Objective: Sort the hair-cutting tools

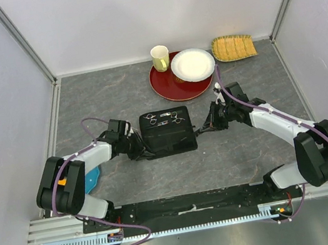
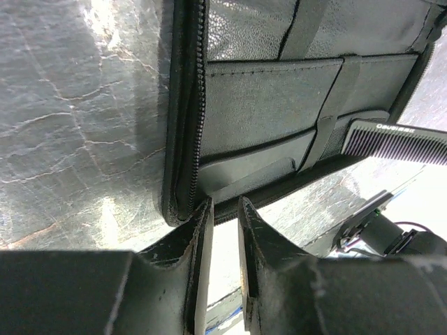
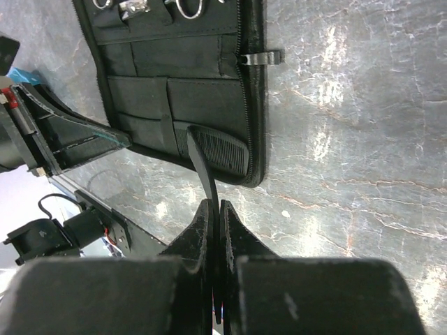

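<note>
A black case [image 1: 167, 136] lies open mid-table, with two silver scissors [image 1: 151, 120] [image 1: 177, 119] at its far end. They also show at the top of the right wrist view, as one scissors [image 3: 187, 7] and the other scissors [image 3: 105, 3]. My right gripper [image 3: 214, 204] is shut on the long black comb [image 3: 222, 148], whose toothed end is above the case's near-right corner pocket. That comb [image 2: 398, 142] pokes in from the right in the left wrist view. My left gripper [image 2: 223, 204] stands narrowly open, its tips at the case's [image 2: 265, 105] near-left zipper edge with nothing between the fingers.
A red plate [image 1: 167, 87], a white plate [image 1: 192, 65], a pale cup [image 1: 160, 58] and a yellow woven tray [image 1: 233, 47] stand at the back. A blue item [image 1: 92, 179] lies by the left arm's base. The case's zipper pull [image 3: 264, 58] sticks out to the right.
</note>
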Available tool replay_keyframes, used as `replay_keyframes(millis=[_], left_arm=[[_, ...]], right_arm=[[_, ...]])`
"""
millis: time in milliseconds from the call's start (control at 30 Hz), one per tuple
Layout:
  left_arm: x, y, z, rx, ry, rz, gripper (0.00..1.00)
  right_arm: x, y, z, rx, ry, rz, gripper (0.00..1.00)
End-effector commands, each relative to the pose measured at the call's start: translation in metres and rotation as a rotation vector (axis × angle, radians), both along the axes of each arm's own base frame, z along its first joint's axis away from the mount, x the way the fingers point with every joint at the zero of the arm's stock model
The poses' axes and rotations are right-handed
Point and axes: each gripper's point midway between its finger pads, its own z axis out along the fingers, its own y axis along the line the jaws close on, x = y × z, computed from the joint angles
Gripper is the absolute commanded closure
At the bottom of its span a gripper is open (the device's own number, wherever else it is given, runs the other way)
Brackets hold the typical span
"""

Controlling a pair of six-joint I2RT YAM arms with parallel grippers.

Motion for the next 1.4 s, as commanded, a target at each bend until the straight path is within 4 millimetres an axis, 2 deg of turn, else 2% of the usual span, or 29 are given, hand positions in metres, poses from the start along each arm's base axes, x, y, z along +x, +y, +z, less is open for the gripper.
replay_keyframes(millis=[0,167,333,500,800,1033,1367], left_arm=[[0.005,0.001,0.000,0.000,-0.017,0.051,0.73],[0.000,0.007,-0.006,0.031,-0.002,0.052,0.74],[-0.001,0.008,-0.009,0.041,0.001,0.047,0.75],[-0.003,0.009,-0.010,0.046,0.004,0.037,0.75],[-0.003,0.007,-0.006,0.034,-0.006,0.026,0.75],[-0.002,0.006,-0.006,0.029,-0.009,0.020,0.75],[-0.004,0.006,-0.006,0.028,-0.007,0.020,0.76]], right_arm=[[0.001,-0.013,-0.023,-0.091,-0.006,-0.012,1.00],[0.015,-0.024,-0.034,-0.170,-0.039,-0.052,1.00],[0.034,-0.015,-0.029,-0.143,-0.065,-0.056,1.00],[0.047,-0.010,-0.034,-0.145,-0.052,-0.062,1.00],[0.033,0.001,-0.064,-0.113,0.010,0.038,1.00],[0.027,0.013,-0.075,-0.099,0.022,0.059,1.00],[0.031,0.056,-0.079,-0.016,-0.018,0.020,1.00]])
